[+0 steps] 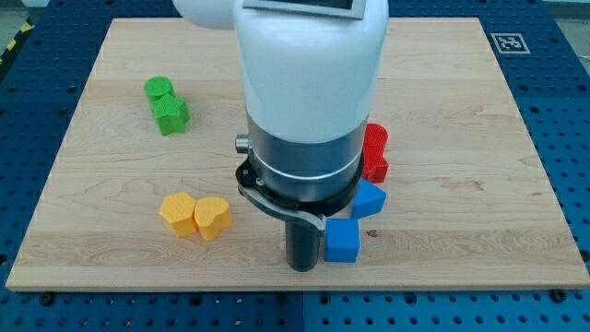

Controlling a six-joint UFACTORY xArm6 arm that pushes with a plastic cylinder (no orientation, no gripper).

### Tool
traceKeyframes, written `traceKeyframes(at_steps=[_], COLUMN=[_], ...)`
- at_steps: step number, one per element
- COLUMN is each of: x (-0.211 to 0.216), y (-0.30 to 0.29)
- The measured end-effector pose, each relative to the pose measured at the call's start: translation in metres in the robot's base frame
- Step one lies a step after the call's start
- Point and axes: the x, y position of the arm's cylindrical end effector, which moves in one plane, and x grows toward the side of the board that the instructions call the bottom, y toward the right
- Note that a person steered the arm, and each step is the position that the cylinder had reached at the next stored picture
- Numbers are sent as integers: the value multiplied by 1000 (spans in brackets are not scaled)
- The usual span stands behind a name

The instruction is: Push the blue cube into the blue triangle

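**Blue cube beside rod base, touching the second blue block**

The arm's white and grey housing fills the middle of the camera view and hides much of the wooden worktop [442, 111] behind it. This end effector is a plain dark rod with no jaws, so it neither opens, closes nor clamps. My tip [303, 266] sits at the rod's lower end, near the worktop's bottom edge in the view; whether it actually touches the board cannot be confirmed from this angle.

The blue cube [342, 241] lies just beside the tip, on the view's right, appearing to touch the rod. The blue triangle [371, 198] lies up and to the right of the tip, partly hidden by the arm's body; its shape is not clearly readable. Cube and triangle meet at a corner or stand very close.

Two red blocks [375, 153], stacked one above the other in the view, sit further up-right of the tip, just above the blue triangle, partly covered by the housing.

Left of the tip, two yellow blocks [194, 216] rest side by side, the right one heart-shaped. Well up-left of the tip, two green blocks [167, 105] touch each other.
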Motion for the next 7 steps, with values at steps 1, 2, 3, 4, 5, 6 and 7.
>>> traceKeyframes(at_steps=[1, 2, 3, 4, 5, 6, 7], x=[-2, -3, -4, 15, 14, 1, 1], y=[19, 23, 24, 24, 42, 45, 45])
